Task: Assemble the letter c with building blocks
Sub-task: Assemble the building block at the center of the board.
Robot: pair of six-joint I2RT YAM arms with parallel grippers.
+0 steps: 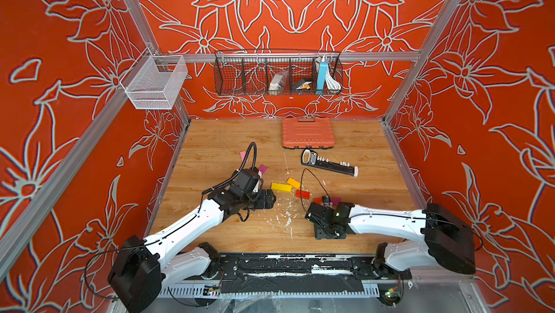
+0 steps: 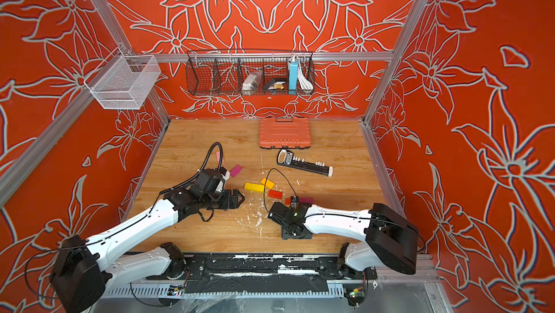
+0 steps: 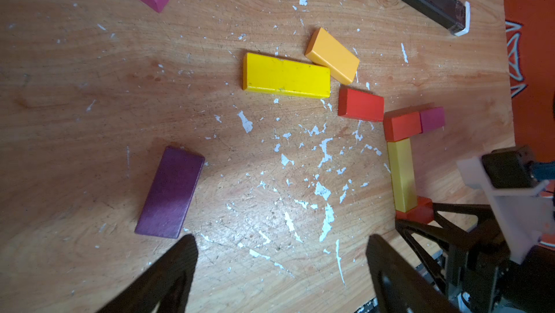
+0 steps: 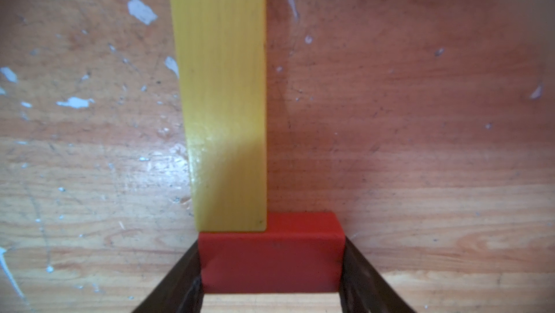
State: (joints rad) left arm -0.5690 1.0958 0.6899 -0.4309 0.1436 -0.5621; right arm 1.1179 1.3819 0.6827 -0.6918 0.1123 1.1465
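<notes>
**Corner block at the bar**

Right hand [image 4: 271,242] brackets the small red wooden block [image 4: 270,266], touching both sides. Gripping or not, can't tell. The block butts the near end of the long yellow bar [image 4: 225,101], centre-right on the bench [image 1: 225,146]. Left hand [image 3: 280,239] gapes wide, empty. Danger: a dragging finger twists that corner.

Orange case [image 1: 307,132] near black bar [image 1: 330,166] on wooden table [image 1: 210,146].

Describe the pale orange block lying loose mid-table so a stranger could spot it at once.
From the big orange case at the back of the wooden table, come toward the robot past the black bar to three loose blocks. The pale orange block lies flat and askew against a corner of the longer yellow block; the red block beside them is darker and stands just clear.
</notes>
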